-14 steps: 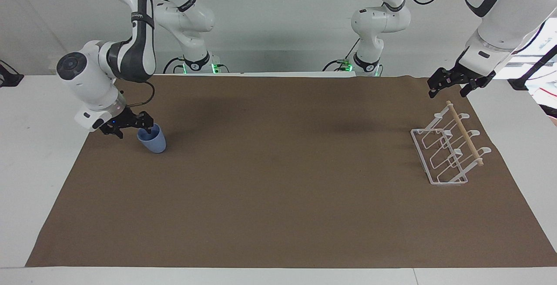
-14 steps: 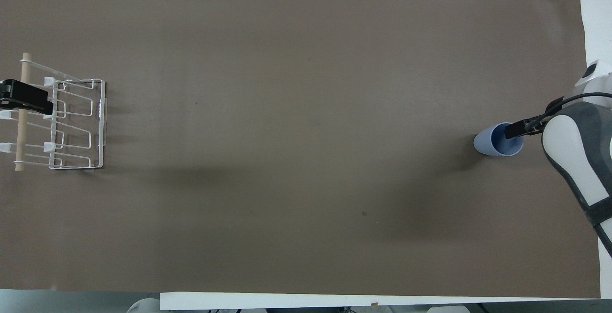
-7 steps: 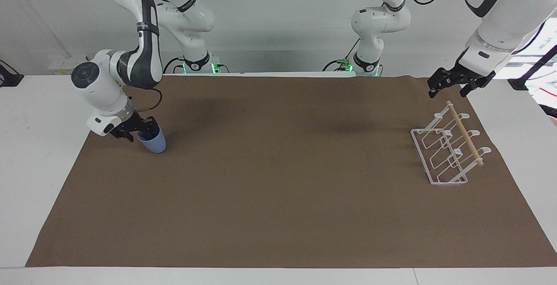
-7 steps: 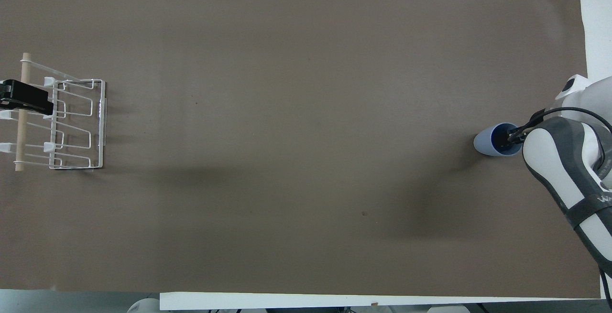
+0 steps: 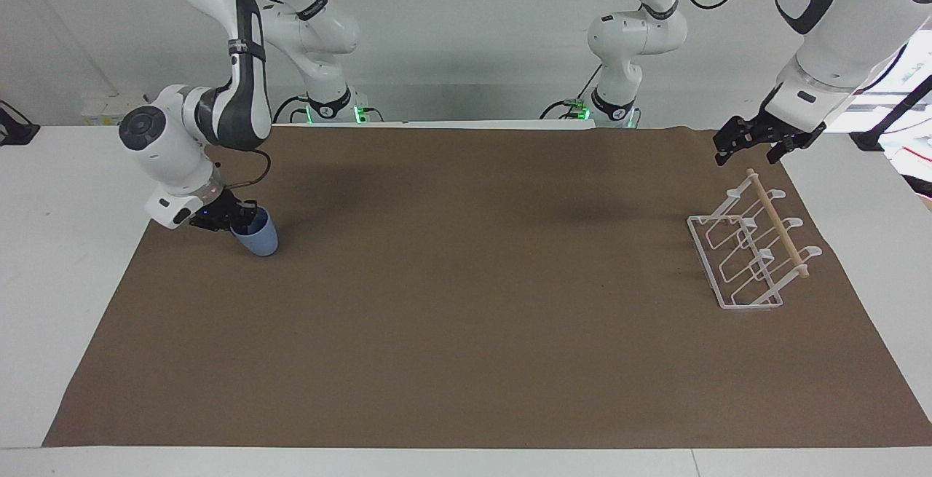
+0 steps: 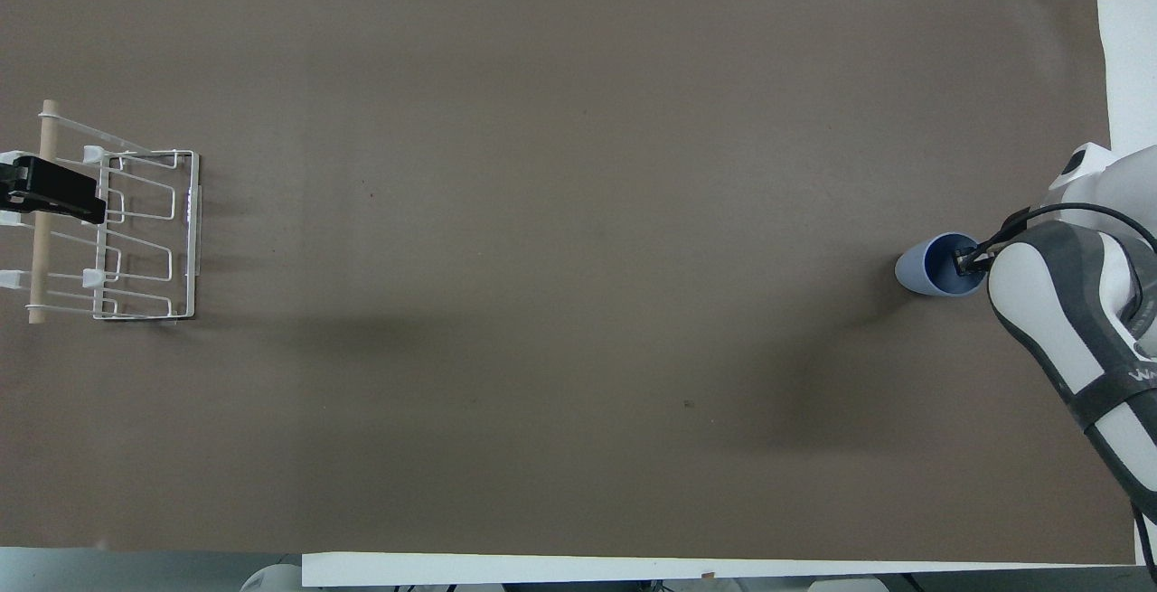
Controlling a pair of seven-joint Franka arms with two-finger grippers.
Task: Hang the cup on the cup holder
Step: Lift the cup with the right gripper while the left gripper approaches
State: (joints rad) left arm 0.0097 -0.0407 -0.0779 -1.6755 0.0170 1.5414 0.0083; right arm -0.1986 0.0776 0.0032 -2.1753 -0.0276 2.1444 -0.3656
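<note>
The light-blue cup (image 5: 260, 239) stands upright on the brown mat at the right arm's end of the table, and in the overhead view (image 6: 920, 268) its mouth faces up. My right gripper (image 5: 224, 217) is low at the cup's rim on the side toward the table's end, and in the overhead view (image 6: 967, 262) its tip reaches into the cup's mouth. The white wire cup holder (image 5: 779, 227) with its wooden dowel stands at the left arm's end (image 6: 192, 230). My left gripper (image 5: 747, 156) hangs open and empty above the holder's dowel (image 6: 36, 197).
The brown mat (image 5: 466, 302) covers most of the white table. Bare white table borders it at both ends and along the edge farthest from the robots.
My right arm has lowered its gripper from just above the cup's rim onto the rim. The cup has stayed in place. The left arm has barely moved.
</note>
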